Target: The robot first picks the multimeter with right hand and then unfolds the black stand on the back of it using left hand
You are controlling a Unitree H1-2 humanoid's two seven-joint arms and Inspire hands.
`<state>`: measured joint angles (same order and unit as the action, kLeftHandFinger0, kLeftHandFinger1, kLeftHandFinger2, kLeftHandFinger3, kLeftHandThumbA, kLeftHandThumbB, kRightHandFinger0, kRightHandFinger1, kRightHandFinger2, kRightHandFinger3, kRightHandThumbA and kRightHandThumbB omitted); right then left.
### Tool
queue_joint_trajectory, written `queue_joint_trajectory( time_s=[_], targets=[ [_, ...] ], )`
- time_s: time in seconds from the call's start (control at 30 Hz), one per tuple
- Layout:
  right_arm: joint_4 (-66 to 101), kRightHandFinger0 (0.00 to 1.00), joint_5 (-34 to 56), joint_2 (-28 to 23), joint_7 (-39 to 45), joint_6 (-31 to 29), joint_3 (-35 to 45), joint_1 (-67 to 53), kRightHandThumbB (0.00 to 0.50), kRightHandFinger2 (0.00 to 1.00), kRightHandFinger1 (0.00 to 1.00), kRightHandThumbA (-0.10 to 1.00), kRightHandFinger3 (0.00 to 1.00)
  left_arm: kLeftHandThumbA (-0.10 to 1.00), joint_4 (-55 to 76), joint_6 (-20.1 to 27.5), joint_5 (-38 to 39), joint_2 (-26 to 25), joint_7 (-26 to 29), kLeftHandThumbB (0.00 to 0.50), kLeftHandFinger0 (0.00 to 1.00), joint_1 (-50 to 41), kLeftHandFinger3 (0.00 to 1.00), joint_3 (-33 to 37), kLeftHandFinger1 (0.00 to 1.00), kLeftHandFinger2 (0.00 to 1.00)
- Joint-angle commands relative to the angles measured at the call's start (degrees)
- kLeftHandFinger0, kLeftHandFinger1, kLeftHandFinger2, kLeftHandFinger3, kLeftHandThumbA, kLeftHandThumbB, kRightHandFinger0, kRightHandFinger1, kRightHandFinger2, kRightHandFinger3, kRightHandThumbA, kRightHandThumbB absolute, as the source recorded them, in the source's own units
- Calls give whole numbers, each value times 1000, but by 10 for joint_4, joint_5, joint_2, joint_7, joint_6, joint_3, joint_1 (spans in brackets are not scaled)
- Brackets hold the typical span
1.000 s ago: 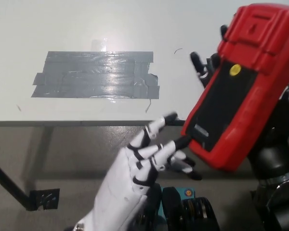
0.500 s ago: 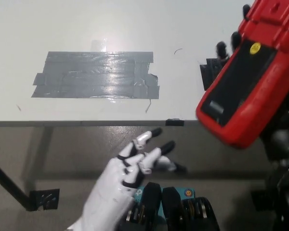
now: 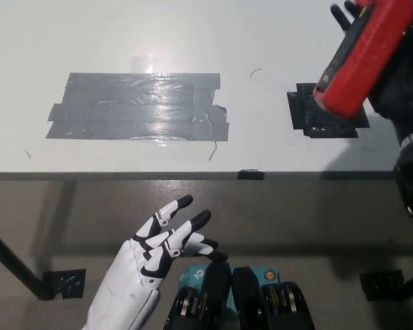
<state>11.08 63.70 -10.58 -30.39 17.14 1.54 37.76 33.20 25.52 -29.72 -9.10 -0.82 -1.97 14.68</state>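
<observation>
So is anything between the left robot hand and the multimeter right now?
Nothing visible is. The white left robot hand hangs open below the table edge, while the right robot hand holds the red multimeter up at the far right. Only open air separates them.

Head camera, my only view, looking steeply down.
I see the white tabletop [image 3: 124, 34] above, its front edge midway, floor below.

You see a white table [image 3: 69, 34] bearing a grey duct-tape patch [image 3: 138, 107] near its front edge and a black tape square [image 3: 310, 117] toward its right end.
</observation>
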Motion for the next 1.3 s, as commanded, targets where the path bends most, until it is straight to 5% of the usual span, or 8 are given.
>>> queue_joint_trajectory(
  time_s=[0.0,0.07,0.1,0.3,0.5,0.97,1.1,1.27],
  targets=[
    [-178,1000,-338,-101,52,-52,-99,168,231,651,424,-100,538,1000,13,14,-29,-21,42,324,1000,-32,1000,-12,581,531],
    [-225,738,-373,-121,53,-48,-130,195,211,619,395,-100,617,1000,12,14,-31,-22,46,315,1000,-40,1000,-12,586,534],
    [-239,470,-374,-124,55,-43,-137,204,212,620,135,-100,687,1000,11,14,-36,-26,54,306,1000,-44,1000,-9,580,536],
    [-337,34,-408,-142,79,-32,-196,264,204,677,0,-100,784,1000,4,14,-50,-38,68,314,1000,-78,1000,-8,596,563],
    [-442,0,-454,-149,77,-30,-252,320,213,786,128,-100,846,1000,3,14,-50,-38,67,309,1000,-90,1000,-17,592,572],
    [-603,9,-509,-142,134,-60,-328,391,180,832,396,-100,811,1000,-4,14,-46,-53,77,281,1000,-80,1000,-20,628,634],
    [-663,1000,-547,-162,315,-37,-425,412,242,1000,1000,121,1000,1000,-3,14,-50,-53,78,279,1000,-73,1000,-26,646,649],
    [-745,1000,-579,-151,519,-37,-516,430,387,1000,1000,470,1000,1000,-2,14,-51,-49,80,271,1000,-66,1000,-39,648,630]
  ],
)
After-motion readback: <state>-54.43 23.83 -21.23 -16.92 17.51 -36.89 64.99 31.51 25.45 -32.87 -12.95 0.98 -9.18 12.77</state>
